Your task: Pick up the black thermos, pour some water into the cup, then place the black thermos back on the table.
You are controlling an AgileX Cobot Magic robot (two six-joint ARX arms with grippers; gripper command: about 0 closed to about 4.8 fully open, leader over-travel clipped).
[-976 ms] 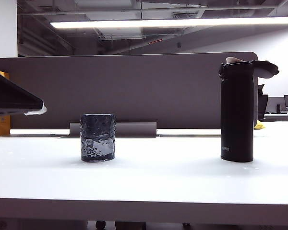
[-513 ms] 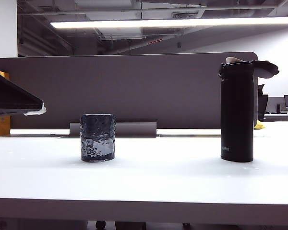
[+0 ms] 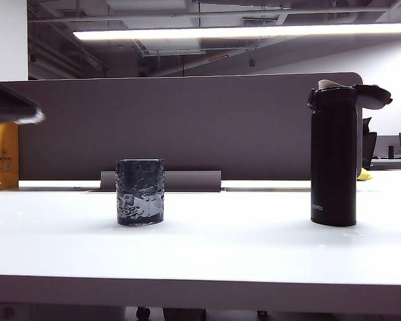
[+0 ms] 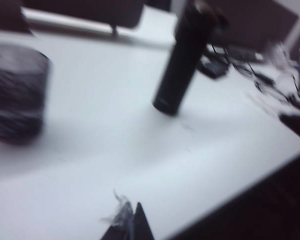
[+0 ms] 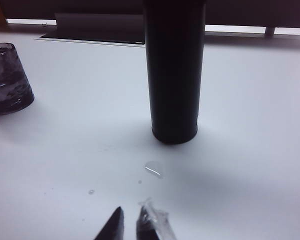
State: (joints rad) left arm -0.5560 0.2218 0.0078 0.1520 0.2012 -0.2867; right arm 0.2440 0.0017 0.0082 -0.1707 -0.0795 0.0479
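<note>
A: Exterior view: where do things stand?
B: The black thermos [image 3: 333,157] stands upright, lid flipped open, on the right of the table [image 3: 200,251], well apart from the cup [image 3: 140,191].
A: And the grippers?
B: The left gripper [image 4: 131,224] hangs over bare table, fingertips together. The right gripper [image 5: 130,225], near the thermos base, shows a slight gap and grips nothing.

Made out small white lettering low on the black thermos [image 3: 333,158], standing right on the desk [image 3: 200,251], but too small to read. Saw dark print on an orange box [image 3: 5,154] at far left, likewise illegible. Found dark print on a white item at the left edge too.
</note>
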